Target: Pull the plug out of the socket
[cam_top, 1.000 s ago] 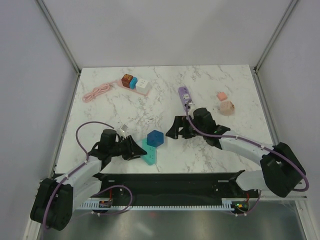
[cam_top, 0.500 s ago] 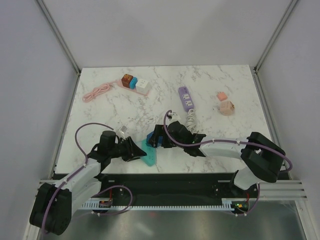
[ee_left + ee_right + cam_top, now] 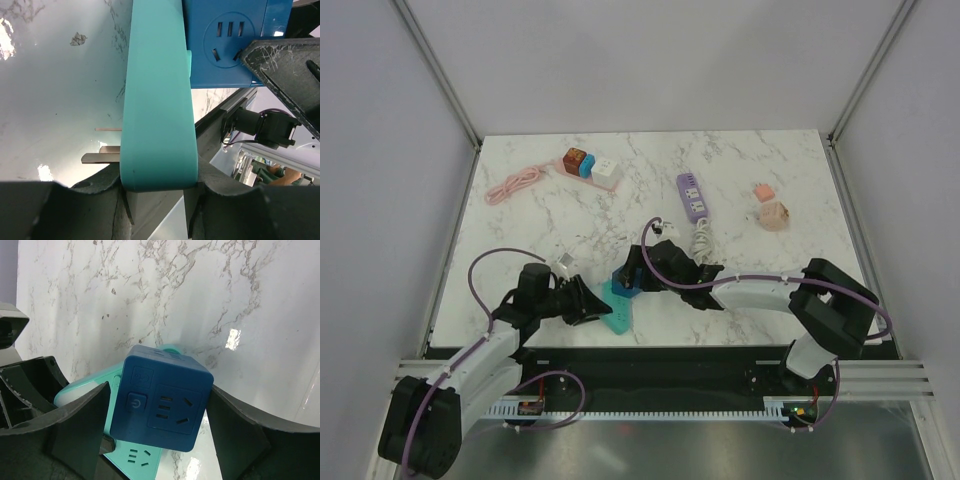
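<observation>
A teal socket strip (image 3: 618,312) lies near the front edge of the table with a blue cube plug (image 3: 624,284) plugged into its far end. My left gripper (image 3: 596,303) is shut on the strip's near end; in the left wrist view the strip (image 3: 157,100) runs out from between the left gripper's (image 3: 157,192) fingers, with the cube (image 3: 225,45) beyond. My right gripper (image 3: 632,274) is open, lowered over the cube. In the right wrist view the right gripper's (image 3: 157,392) fingers stand close on either side of the cube (image 3: 160,400), above the strip (image 3: 135,457).
A purple power strip (image 3: 692,196) with a white coiled cord (image 3: 702,236) lies behind the right arm. Orange, blue and white cubes (image 3: 588,164) and a pink cable (image 3: 515,185) are at the back left. Two pink adapters (image 3: 772,205) sit at the right.
My right arm swung left from the middle right and came down over the blue cube, fingers either side of it. My left gripper stayed on the teal strip.
</observation>
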Controlling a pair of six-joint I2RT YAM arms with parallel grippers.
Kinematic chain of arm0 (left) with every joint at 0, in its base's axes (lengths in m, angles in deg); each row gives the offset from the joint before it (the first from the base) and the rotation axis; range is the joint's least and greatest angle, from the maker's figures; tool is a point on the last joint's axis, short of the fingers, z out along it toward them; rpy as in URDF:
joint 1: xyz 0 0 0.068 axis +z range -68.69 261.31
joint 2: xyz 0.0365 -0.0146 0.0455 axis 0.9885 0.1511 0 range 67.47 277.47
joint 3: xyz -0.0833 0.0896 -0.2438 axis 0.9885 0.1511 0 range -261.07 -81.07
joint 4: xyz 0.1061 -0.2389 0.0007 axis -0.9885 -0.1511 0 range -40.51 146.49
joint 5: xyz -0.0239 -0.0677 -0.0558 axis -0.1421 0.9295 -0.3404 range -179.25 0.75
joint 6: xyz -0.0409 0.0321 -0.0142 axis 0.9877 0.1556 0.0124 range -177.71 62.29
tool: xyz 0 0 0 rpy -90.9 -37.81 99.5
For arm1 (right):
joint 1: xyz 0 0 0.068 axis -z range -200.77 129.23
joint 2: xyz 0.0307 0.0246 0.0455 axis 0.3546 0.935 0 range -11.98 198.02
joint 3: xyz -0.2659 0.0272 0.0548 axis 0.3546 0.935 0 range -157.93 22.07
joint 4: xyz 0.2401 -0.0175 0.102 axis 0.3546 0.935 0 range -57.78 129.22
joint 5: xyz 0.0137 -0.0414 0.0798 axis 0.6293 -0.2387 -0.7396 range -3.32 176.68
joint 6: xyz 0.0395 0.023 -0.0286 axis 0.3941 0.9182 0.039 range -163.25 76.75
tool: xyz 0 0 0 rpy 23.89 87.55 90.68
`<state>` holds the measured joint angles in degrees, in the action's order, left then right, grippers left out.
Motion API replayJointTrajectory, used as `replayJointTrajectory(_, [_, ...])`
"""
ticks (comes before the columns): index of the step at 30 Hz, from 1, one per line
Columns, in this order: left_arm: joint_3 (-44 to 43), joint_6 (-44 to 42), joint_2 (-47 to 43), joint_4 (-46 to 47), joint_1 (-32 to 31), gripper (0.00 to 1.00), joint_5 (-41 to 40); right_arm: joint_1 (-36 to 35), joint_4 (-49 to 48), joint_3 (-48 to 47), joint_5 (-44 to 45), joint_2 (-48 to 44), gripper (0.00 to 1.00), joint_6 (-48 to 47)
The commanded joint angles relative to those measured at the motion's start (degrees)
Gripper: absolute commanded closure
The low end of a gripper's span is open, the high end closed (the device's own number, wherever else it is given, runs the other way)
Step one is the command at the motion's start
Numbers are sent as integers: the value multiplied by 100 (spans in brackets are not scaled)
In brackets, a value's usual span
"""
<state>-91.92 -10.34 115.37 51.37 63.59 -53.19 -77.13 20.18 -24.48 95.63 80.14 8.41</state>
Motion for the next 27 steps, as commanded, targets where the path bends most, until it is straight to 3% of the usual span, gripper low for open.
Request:
replayJointTrajectory(1, [-128,44,9,91,-13,98,148,2,-247,-109,116,52,19,37])
replayJointTrajectory(3, [-171,44,18,47,-13,98,87,-7,-273,-101,89,43,29,46])
replayJointTrajectory(9, [-286,44,18,-76,-13,96,-63,2,-238,-100,-16,78,26,37])
replayJointTrajectory(12, [-339,9,0,-155,-13,91,-116,2,-264,-109,-51,140,25,-24])
replayJointTrajectory(14, [-365,0,-26,-260,-4,78,-168,2,-264,-127,-51,157,27,-33])
replayJointTrajectory(16, [-409,-27,-61,-366,-4,59,-239,-7,-317,-109,-69,158,50,-42])
replayJointTrajectory(17, [-435,-44,-79,-401,-13,55,-265,2,-317,-109,-69,149,70,-51])
replayJointTrajectory(19, [-479,-70,-132,-489,-4,47,-388,2,-326,-83,-104,114,84,-42])
replayJointTrajectory(20, [-540,-114,-140,-568,-13,46,-458,2,-361,-57,-121,70,98,-33])
replayJointTrajectory(27, [-725,-237,-255,-788,-13,45,-845,2,-589,285,-209,-159,100,160])
